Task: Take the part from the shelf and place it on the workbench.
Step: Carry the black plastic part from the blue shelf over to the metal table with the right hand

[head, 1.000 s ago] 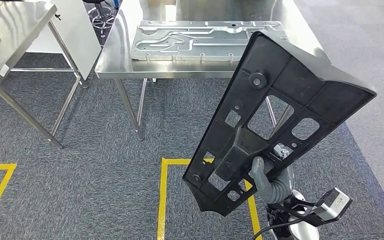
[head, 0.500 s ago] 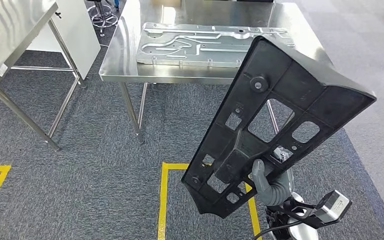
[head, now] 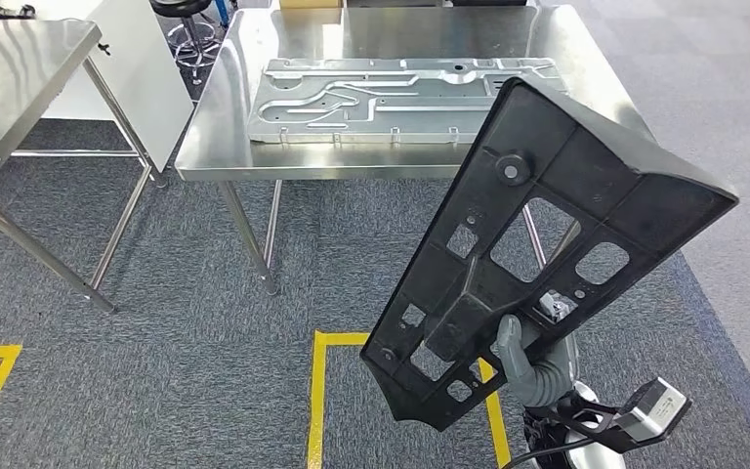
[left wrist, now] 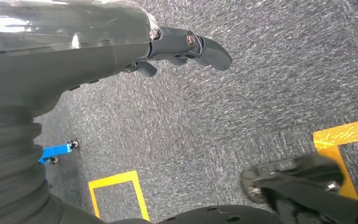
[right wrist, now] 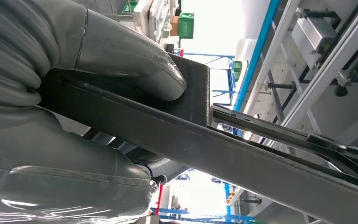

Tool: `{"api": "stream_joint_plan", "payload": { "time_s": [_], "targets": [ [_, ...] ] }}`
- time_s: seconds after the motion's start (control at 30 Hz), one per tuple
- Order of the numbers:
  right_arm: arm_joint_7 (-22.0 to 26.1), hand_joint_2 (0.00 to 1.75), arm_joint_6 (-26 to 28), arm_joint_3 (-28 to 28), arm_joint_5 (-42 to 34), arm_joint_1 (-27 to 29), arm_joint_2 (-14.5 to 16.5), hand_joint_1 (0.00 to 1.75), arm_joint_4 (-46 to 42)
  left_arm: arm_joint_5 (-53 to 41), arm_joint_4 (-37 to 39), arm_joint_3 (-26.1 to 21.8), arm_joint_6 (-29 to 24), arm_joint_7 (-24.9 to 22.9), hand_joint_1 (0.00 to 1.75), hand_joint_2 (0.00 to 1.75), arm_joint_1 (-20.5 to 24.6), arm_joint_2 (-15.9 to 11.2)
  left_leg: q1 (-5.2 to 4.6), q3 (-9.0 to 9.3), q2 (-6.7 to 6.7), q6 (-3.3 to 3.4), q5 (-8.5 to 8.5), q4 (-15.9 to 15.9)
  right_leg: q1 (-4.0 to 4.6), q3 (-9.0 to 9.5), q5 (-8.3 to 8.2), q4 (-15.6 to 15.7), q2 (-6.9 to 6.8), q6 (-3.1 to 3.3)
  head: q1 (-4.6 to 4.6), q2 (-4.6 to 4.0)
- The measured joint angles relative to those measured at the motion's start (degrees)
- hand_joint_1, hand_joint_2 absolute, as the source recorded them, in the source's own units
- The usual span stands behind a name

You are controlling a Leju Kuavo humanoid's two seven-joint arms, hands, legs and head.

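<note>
Right robot hand point(head: 525, 363), lower right of the head frame, is clamped on the lower part of the black part's long right edge; in the right wrist view the thumb point(right wrist: 135, 60) presses flat on the part's edge with the fingers wrapped under it. Part is held nearly upright, wide end up and tilted toward upper right, probably to keep the long panel off the floor and off the bench edge while carrying. Grip so low on a long piece means leverage at the wrist, so slip or swing looks like the risk. Left robot hand point(left wrist: 186, 46) hangs over the carpet point(head: 186, 322), fingers loosely apart, holding nothing. Yellow floor tape point(head: 320, 391) sits just below and left of the part in the frame. Farther up, the steel bench point(head: 205, 127) fills the upper centre with a metal plate point(head: 391, 93) lying flat on it; the part's top corner overlaps the bench's right side in the frame but is not on it. A second table point(head: 20, 68) is upper left. Part is off the shelf, placement not yet done.
</note>
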State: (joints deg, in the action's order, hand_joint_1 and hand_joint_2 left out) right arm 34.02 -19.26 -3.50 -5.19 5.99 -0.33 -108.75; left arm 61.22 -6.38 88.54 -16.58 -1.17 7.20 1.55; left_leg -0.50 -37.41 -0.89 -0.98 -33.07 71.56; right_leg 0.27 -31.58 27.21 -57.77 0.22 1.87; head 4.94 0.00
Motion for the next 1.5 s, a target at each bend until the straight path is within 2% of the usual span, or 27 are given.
{"api": "stream_joint_plan", "payload": {
  "time_s": [0.07,0.1,0.13,0.2,0.3,0.37,0.43,0.47,0.5,0.57,0.63,0.67,0.77,0.83,0.87,0.93,0.97,1.0,1.03,1.1,1.13,1.2,1.3,1.37,1.43,1.47,1.5],
  "targets": [
    [0.0,1.75,0.3,0.0,0.1,0.2,0.0,1.75,-0.3,-0.3,0.0,0.0,0.0,-0.1,0.00,1.75,-0.1,0.0,-0.05,2.11,0.02,0.39,5.27,-7.2,0.05,1.02,0.72,0.0,0.09,-0.22,-0.01,0.00],
    [-0.1,1.75,0.5,0.0,0.1,0.2,0.0,1.75,-0.5,-0.4,0.0,0.0,0.0,-0.1,0.00,1.75,-0.1,0.0,-0.20,3.03,0.04,0.71,6.33,-10.3,0.10,1.32,1.03,-0.1,0.13,-0.40,0.00,0.00],
    [-0.1,1.75,0.6,0.0,0.2,0.3,0.0,1.75,-0.7,-0.5,0.0,0.0,0.0,-0.1,0.00,1.75,-0.2,0.0,-0.31,3.64,0.07,1.11,6.83,-12.2,0.15,1.43,1.32,-0.2,0.16,-0.66,0.00,0.00],
    [-0.2,1.75,0.7,0.0,0.3,0.5,0.0,1.75,-1.0,-0.5,0.0,0.0,0.1,0.1,0.00,1.75,-0.2,-0.1,-0.52,3.91,0.06,1.87,6.49,-12.9,0.17,1.46,1.78,-0.2,0.20,-1.24,0.01,0.00],
    [-0.3,1.75,0.7,0.0,0.5,0.7,0.0,1.75,-1.8,-0.5,0.0,0.0,0.0,0.3,0.00,1.75,-0.2,0.1,-0.02,5.01,0.05,2.63,7.31,-13.8,0.34,1.60,2.90,-1.2,0.03,-2.20,0.00,0.00],
    [-0.3,1.75,0.7,0.0,0.6,0.6,0.0,1.75,-2.1,-0.4,0.0,0.0,0.0,0.3,0.00,1.75,-0.2,0.1,0.25,5.71,0.17,3.03,7.12,-14.3,0.02,-1.14,5.00,-6.4,-0.05,-2.97,-0.02,0.00],
    [-0.3,1.75,0.7,0.0,0.8,0.6,0.0,1.75,-2.1,-0.3,0.0,0.0,0.0,0.3,0.00,1.75,-0.2,0.1,0.29,6.10,0.18,3.19,6.62,-14.3,-0.55,-6.14,6.92,-13.8,-0.06,-3.62,-0.02,0.00],
    [-0.3,1.75,0.7,0.0,0.8,0.7,0.0,1.75,-2.1,-0.3,0.0,0.0,0.0,0.3,0.00,1.75,-0.3,0.1,0.32,6.38,0.12,3.15,6.31,-14.3,-0.82,-7.99,6.68,-15.8,-0.08,-3.86,-0.02,0.00],
    [-0.3,1.75,0.7,0.0,0.8,0.7,0.0,1.75,-2.1,-0.2,0.0,0.0,0.0,0.3,0.00,1.75,-0.3,0.1,0.37,6.80,0.04,3.06,5.94,-14.3,-1.03,-8.84,5.25,-15.7,-0.11,-4.04,-0.02,0.00],
    [-0.4,1.75,0.6,0.0,0.8,0.6,0.0,1.75,-2.1,-0.1,0.0,0.0,0.0,0.3,0.00,1.75,-0.4,0.1,0.50,8.03,-0.12,2.69,5.02,-14.3,-1.30,-7.39,-0.14,-9.7,-0.20,-4.14,-0.02,0.00],
    [-0.4,1.75,0.6,0.0,0.8,0.5,0.0,1.75,-2.1,0.0,0.0,0.0,0.0,0.2,0.00,1.75,-0.3,0.1,0.34,8.92,-0.22,2.08,4.01,-14.3,-1.16,-5.02,-3.35,-3.2,-0.24,-3.76,-0.01,0.00],
    [-0.4,1.75,0.6,0.0,0.9,0.5,0.0,1.75,-2.1,0.0,0.0,0.0,0.0,0.2,0.00,1.75,-0.3,0.1,0.23,9.09,-0.24,1.76,3.62,-14.3,-1.06,-4.46,-3.52,-1.7,-0.21,-3.44,-0.01,0.00],
    [-0.4,1.75,0.5,0.0,0.9,0.4,0.0,1.75,-2.1,0.2,0.0,0.0,0.0,0.2,0.00,1.75,-0.2,0.0,0.17,9.69,-0.16,0.83,2.78,-14.6,-1.06,-3.84,-2.60,-0.9,-0.04,-2.33,0.00,0.00],
    [-0.4,1.75,0.4,0.0,0.9,0.1,0.0,1.75,-2.0,0.4,0.0,0.0,0.0,0.1,0.00,1.75,-0.1,-0.1,0.15,8.75,-0.03,0.28,1.37,-11.9,-1.31,-3.00,-2.23,-0.4,-0.11,-1.53,0.01,0.00],
    [-0.4,1.75,0.4,0.0,0.9,0.0,0.0,1.75,-2.0,0.5,0.0,0.0,0.0,0.1,0.00,1.75,0.0,-0.1,0.17,7.02,0.02,0.11,0.03,-8.6,-1.34,-2.55,-1.97,-0.3,-0.19,-1.19,0.02,0.00],
    [-0.4,1.75,0.3,0.0,0.9,-0.1,0.0,1.75,-1.8,0.6,0.0,0.0,0.0,0.1,0.00,1.75,0.0,-0.1,0.16,1.89,0.02,-0.10,-2.61,-0.2,-1.16,-1.81,-1.26,-0.2,-0.29,-0.77,0.02,0.00],
    [-0.4,1.75,0.3,0.0,0.9,-0.1,0.0,1.75,-1.7,0.7,0.0,0.0,0.0,0.1,0.00,1.75,0.0,-0.1,0.16,-0.24,0.03,-0.14,-2.81,2.5,-1.07,-1.33,-0.84,-0.2,-0.27,-0.71,0.02,0.00],
    [-0.4,1.75,0.3,0.0,0.9,-0.1,0.0,1.75,-1.6,0.7,0.0,0.0,0.0,0.1,0.00,1.75,0.0,-0.1,0.16,-1.35,0.03,-0.13,-1.77,3.1,-1.01,-0.77,-0.40,-0.3,-0.22,-0.70,0.02,0.00],
    [-0.4,1.75,0.3,0.0,0.9,-0.1,0.0,1.75,-1.5,0.7,0.0,0.0,0.0,0.1,0.00,1.75,-0.1,-0.1,0.17,-1.38,0.03,-0.07,0.44,1.4,-0.99,-0.10,0.08,-0.3,-0.15,-0.75,0.02,0.00],
    [-0.4,1.75,0.2,0.0,0.9,-0.1,0.0,1.75,-1.5,0.7,0.0,0.0,0.0,0.1,0.00,1.75,-0.2,-0.1,0.14,0.83,0.08,0.19,6.01,-6.2,-0.90,1.35,1.20,-0.3,-0.05,-1.07,0.02,0.00],
    [-0.4,1.75,0.2,0.0,0.9,-0.2,0.0,1.75,-1.5,0.7,0.0,0.0,0.1,0.1,0.00,1.75,-0.2,-0.1,0.13,2.02,0.09,0.49,7.69,-9.5,-0.80,1.84,1.75,-0.4,0.03,-1.34,0.02,0.00],
    [-0.4,1.75,0.1,0.0,0.9,-0.3,0.0,1.75,-1.4,0.7,0.0,0.0,0.1,0.1,0.00,1.75,-0.2,-0.1,0.03,3.10,0.06,1.22,8.26,-12.3,-0.61,2.24,2.46,-0.4,0.14,-1.89,0.01,0.00],
    [-0.4,1.75,0.2,0.0,0.9,-0.3,0.0,1.75,-1.5,0.5,0.0,0.0,0.1,0.1,0.00,1.75,-0.2,0.0,0.18,3.56,-0.02,2.27,7.79,-12.9,-0.59,2.37,3.29,-0.9,0.06,-2.78,0.00,0.00],
    [-0.4,1.75,0.4,0.0,0.8,-0.3,0.0,1.75,-1.5,0.3,0.0,0.0,0.1,0.2,0.00,1.75,-0.2,0.0,0.48,4.26,0.06,2.87,7.51,-13.3,-0.68,0.29,5.40,-5.3,-0.04,-3.43,0.00,0.00],
    [-0.4,1.75,0.6,0.0,0.8,-0.1,0.0,1.75,-1.5,0.2,0.0,0.0,0.1,0.2,0.00,1.75,-0.2,0.0,0.46,4.81,0.10,3.17,6.94,-13.4,-0.84,-4.63,8.06,-13.3,-0.06,-3.86,0.00,0.00],
    [-0.4,1.75,0.6,0.0,0.8,0.1,0.0,1.75,-1.5,0.1,0.0,0.0,0.1,0.2,0.00,1.75,-0.2,0.0,0.43,5.15,0.06,3.20,6.59,-13.4,-0.91,-6.95,8.35,-16.3,-0.06,-3.94,0.00,0.00],
    [-0.4,1.75,0.6,0.0,0.8,0.2,0.0,1.75,-1.5,0.1,0.0,0.0,0.1,0.2,0.00,1.75,-0.3,0.0,0.41,5.62,-0.02,3.19,6.19,-13.4,-0.95,-8.41,7.45,-17.4,-0.06,-3.93,0.00,0.00]
  ]
}}
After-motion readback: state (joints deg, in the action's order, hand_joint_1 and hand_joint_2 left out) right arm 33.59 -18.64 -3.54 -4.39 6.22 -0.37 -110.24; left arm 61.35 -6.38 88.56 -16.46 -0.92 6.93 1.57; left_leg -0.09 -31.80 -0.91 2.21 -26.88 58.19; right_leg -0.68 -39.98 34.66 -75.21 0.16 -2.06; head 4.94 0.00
